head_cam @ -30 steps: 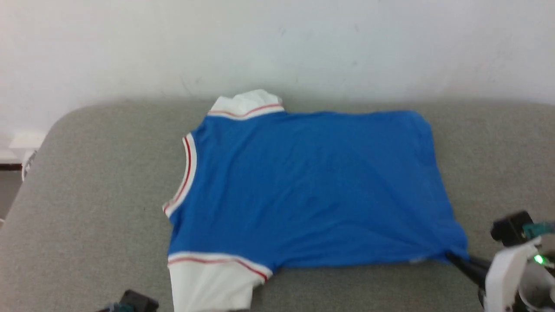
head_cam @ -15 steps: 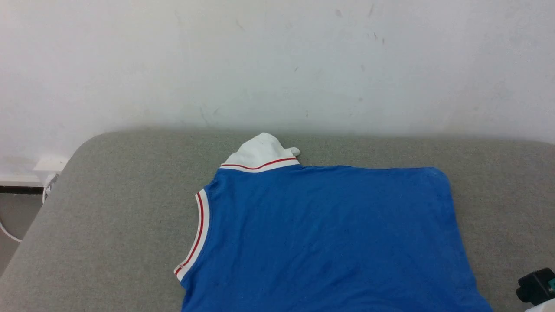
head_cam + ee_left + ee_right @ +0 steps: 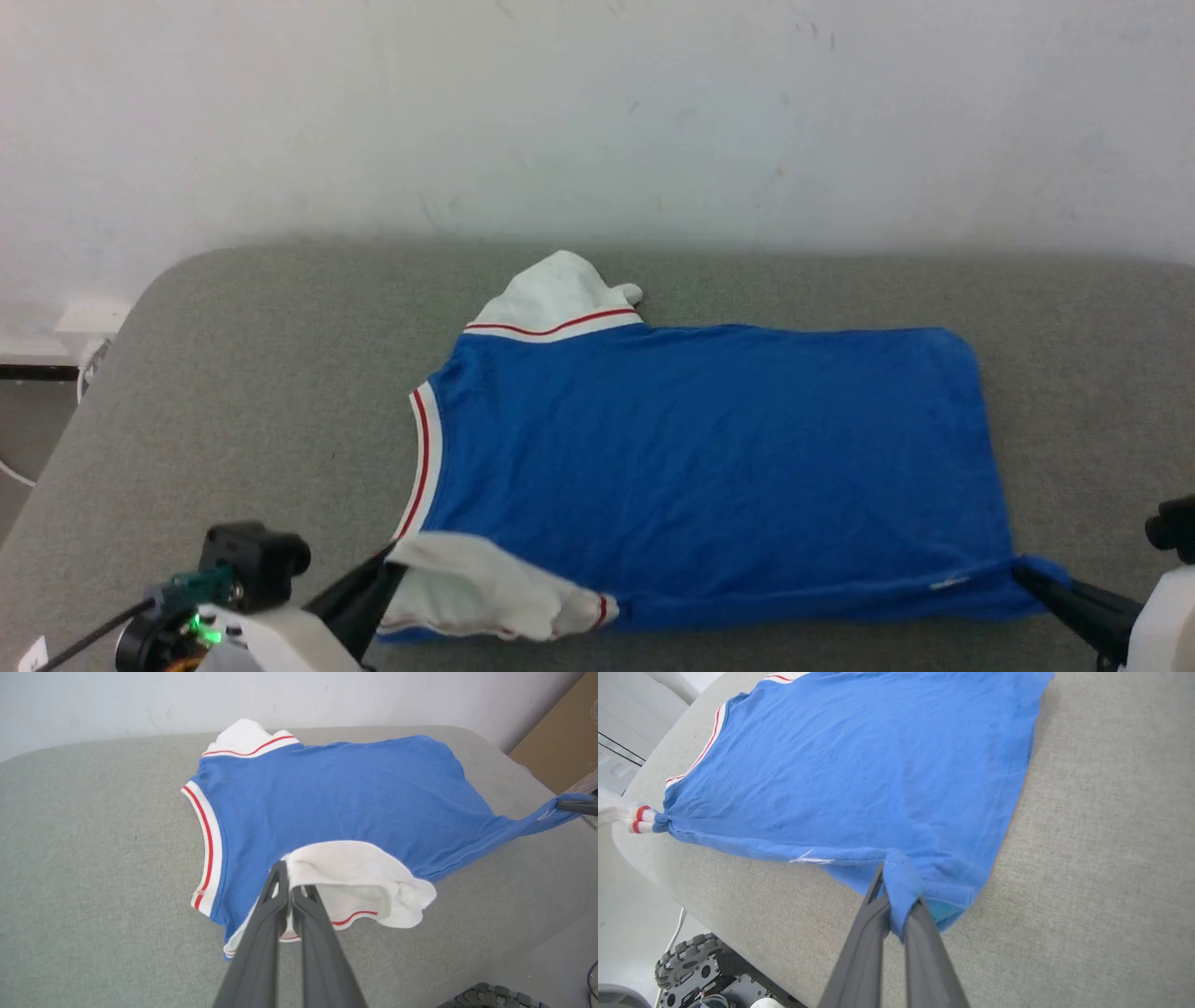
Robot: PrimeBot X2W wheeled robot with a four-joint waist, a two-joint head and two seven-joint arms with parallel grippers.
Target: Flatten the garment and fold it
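Left jaws clench the white short sleeve (image 3: 355, 868) of the royal-blue jersey shirt (image 3: 709, 448) lying on the grey fabric bench (image 3: 233, 373); right jaws clench its hem corner (image 3: 901, 877).

You can't see most of the shirt's (image 3: 709, 448) underside; it lies against the table (image 3: 233, 373). In the head view the right gripper (image 3: 1027, 574) runs off the lower right corner, and the left gripper (image 3: 390, 563) has its body cut by the bottom edge. In the right wrist view the near sleeve (image 3: 612, 809) is cropped and washed out at the left edge, and the base (image 3: 705, 975) is cut off below. The hem tag (image 3: 948, 584) is too small for you to read.
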